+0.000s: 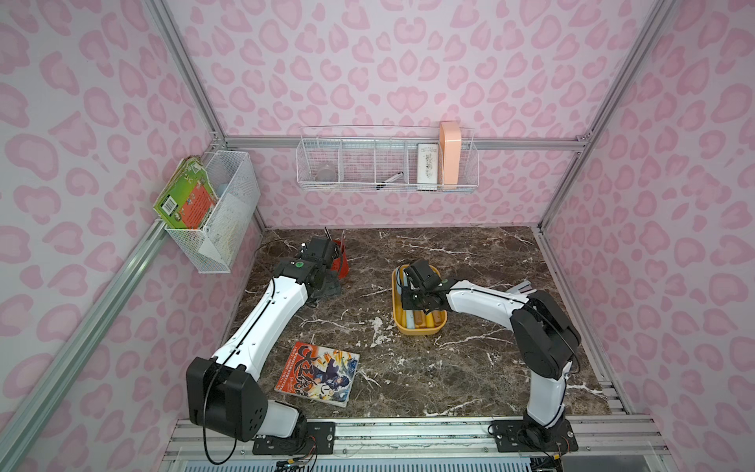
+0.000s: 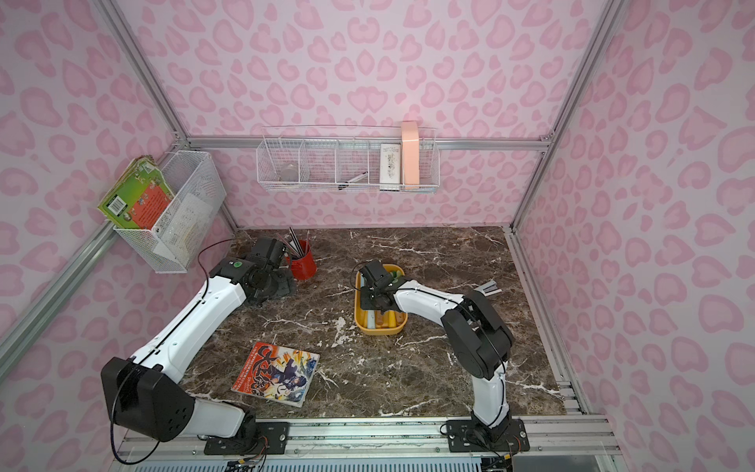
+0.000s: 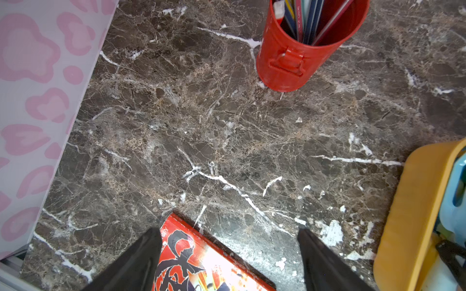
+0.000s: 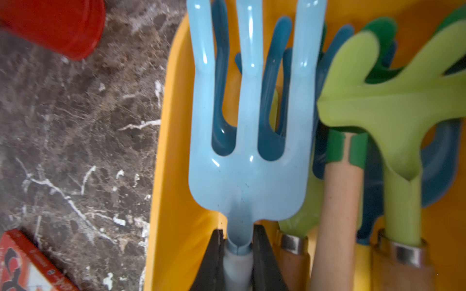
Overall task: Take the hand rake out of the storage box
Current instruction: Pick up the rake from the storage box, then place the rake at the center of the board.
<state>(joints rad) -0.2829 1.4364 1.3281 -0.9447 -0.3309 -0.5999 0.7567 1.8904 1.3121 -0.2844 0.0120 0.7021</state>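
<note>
Clamping my right pincer on the pale-blue hand rake at its neck, tines lying inside the yellow storage box right of centre on the bench; my left pincer hangs wide, holding nothing

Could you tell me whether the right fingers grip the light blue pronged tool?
Yes, the right fingers pinch the light blue pronged tool at its neck.
</note>
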